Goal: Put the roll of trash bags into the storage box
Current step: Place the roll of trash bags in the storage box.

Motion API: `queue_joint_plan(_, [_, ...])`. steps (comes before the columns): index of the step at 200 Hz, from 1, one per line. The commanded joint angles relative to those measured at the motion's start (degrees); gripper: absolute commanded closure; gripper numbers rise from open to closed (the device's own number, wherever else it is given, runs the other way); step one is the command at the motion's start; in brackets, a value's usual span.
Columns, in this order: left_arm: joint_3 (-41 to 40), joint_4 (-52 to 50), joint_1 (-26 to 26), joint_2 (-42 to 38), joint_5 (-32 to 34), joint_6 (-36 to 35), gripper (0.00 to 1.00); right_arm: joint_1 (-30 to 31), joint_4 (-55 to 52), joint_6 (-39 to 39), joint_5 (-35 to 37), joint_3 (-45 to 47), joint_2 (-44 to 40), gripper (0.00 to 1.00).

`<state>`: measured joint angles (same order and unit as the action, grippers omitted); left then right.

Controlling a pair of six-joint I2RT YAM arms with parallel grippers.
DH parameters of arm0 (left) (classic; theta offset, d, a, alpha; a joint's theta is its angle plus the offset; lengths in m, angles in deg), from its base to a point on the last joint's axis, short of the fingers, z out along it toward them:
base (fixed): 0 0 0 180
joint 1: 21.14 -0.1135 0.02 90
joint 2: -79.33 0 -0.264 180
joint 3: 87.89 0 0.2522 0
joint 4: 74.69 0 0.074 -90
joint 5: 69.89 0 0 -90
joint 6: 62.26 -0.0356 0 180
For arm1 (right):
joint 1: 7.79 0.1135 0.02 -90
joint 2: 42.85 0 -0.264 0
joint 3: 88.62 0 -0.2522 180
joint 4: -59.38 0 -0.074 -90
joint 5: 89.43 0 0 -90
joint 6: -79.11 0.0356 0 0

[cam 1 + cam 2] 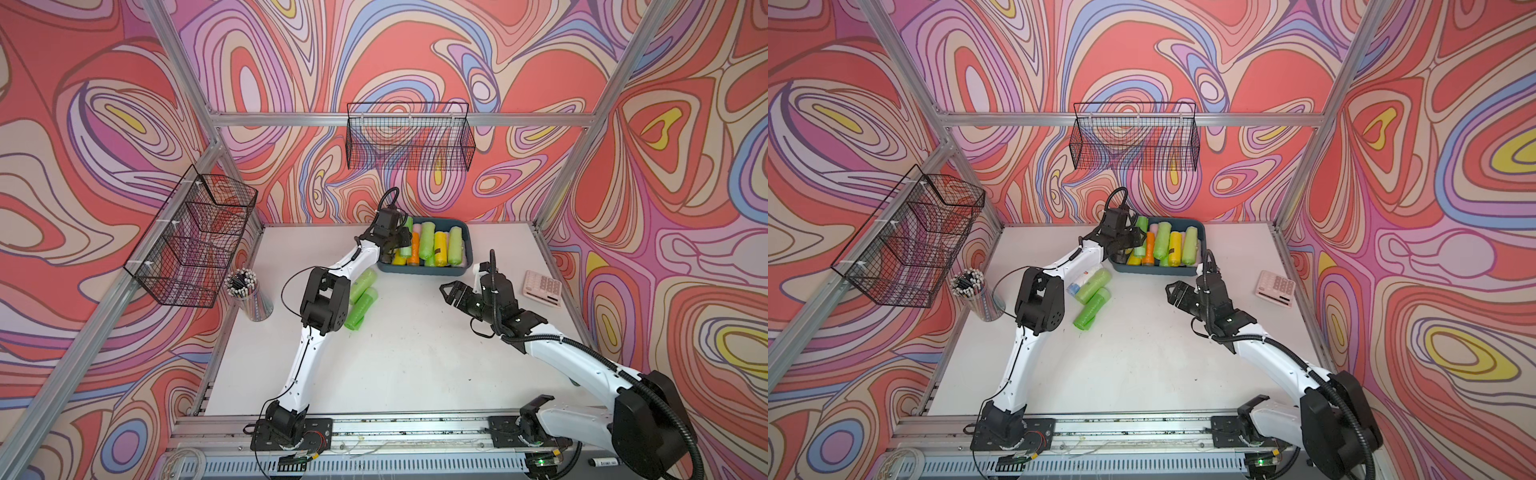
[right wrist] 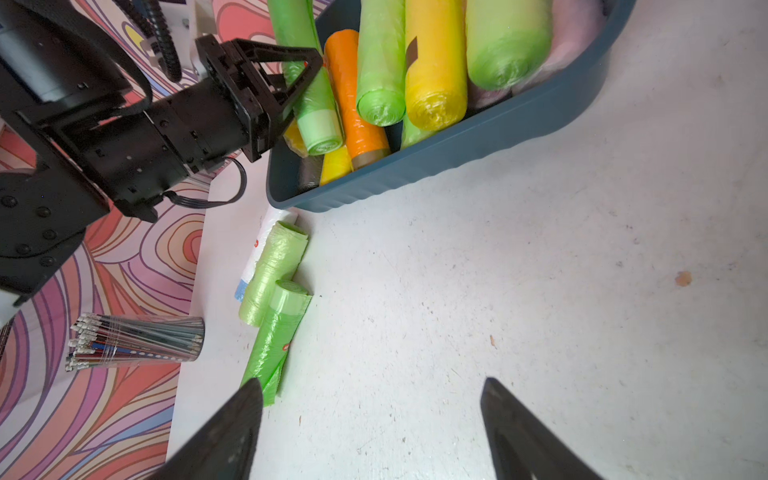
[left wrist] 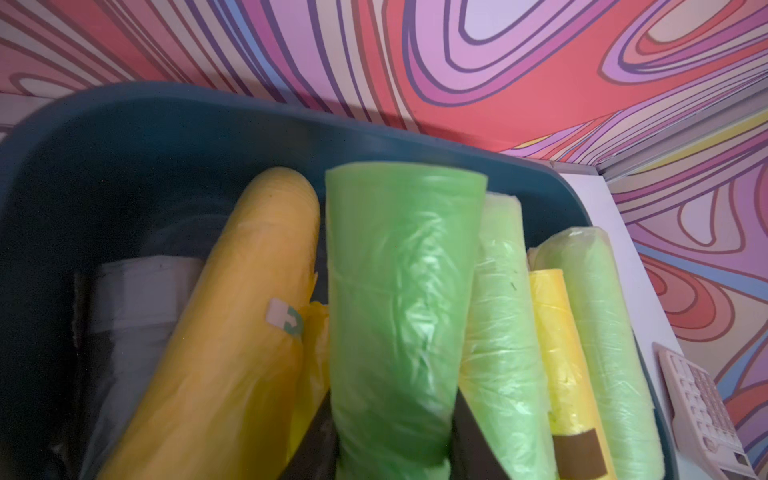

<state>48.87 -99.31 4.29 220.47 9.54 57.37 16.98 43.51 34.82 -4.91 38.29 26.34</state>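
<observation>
Left end effector (image 3: 392, 432) clamps green plastic bag roll (image 3: 403, 270) over teal storage box (image 3: 145, 137).
Lower onto pile (image 3: 503, 332), then release.

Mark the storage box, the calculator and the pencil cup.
storage box (image 1: 424, 270), in a top view, on its front wall.
calculator (image 1: 542, 287), in a top view, on its keypad.
pencil cup (image 1: 254, 302), in a top view, on its clear side.

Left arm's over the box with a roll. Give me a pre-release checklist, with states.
1. Left gripper shut on green roll: ok.
2. Roll above storage box, inside its rim: ok.
3. Free gap beneath the roll: cannot tell; box is crowded.
4. Right gripper open, empty, apart from the box: ok.
5. Every roll boxed: not ok; two green rolls and a white roll lie on the table.
</observation>
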Motion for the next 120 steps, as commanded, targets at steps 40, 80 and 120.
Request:
queue_joint_plan(40, [-2.9,5.8,-0.3,-2.3,-4.5,-0.2,0.33,0.0,-0.3,-0.2,0.2,-1.8,1.7,0.16])
queue_joint_plan(80, [-9.6,9.9,-0.3,-7.1,-4.0,-0.3,0.0,0.0,-0.4,-1.4,0.6,-1.5,0.6,0.16])
queue_joint_plan(120, [-11.5,7.7,-0.2,-9.5,-3.0,-1.1,0.0,-0.1,-1.4,-2.7,0.9,-1.4,-0.3,0.16])
